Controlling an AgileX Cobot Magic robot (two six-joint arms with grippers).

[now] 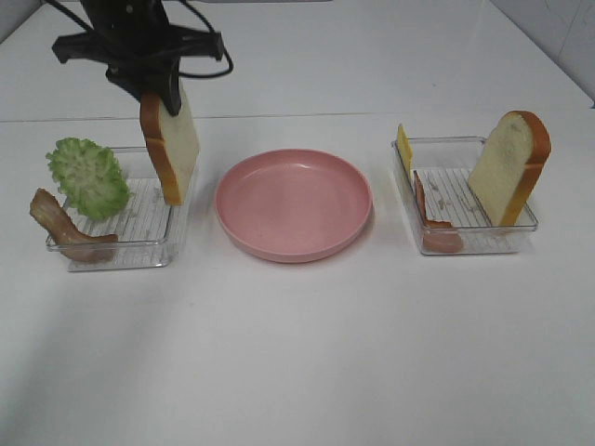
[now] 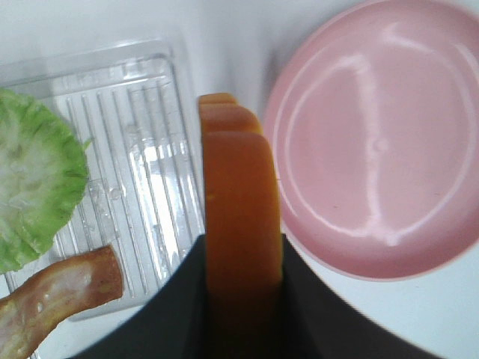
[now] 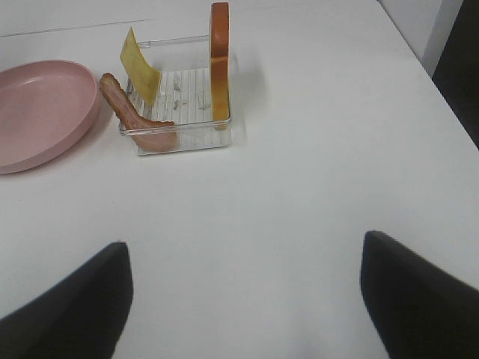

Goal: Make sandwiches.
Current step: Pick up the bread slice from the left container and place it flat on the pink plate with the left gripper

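My left gripper (image 1: 156,91) is shut on the top of a white bread slice (image 1: 171,141) with an orange-brown crust. The slice hangs upright over the right end of the left clear tray (image 1: 139,243). In the left wrist view the crust (image 2: 239,194) runs between my dark fingers (image 2: 176,307). Frilly green lettuce (image 1: 88,177) and a brown meat strip (image 1: 58,225) lean in that tray. The right tray (image 1: 483,243) holds a second bread slice (image 1: 509,167), a yellow cheese square (image 1: 403,147) and another meat strip (image 1: 433,221). My right gripper (image 3: 243,299) is open over bare table.
A round pink plate (image 1: 294,203) sits empty between the two trays, close to the hanging bread slice. The white table (image 1: 297,353) stretches to the front. In the right wrist view the table's edge (image 3: 419,56) runs along the far right.
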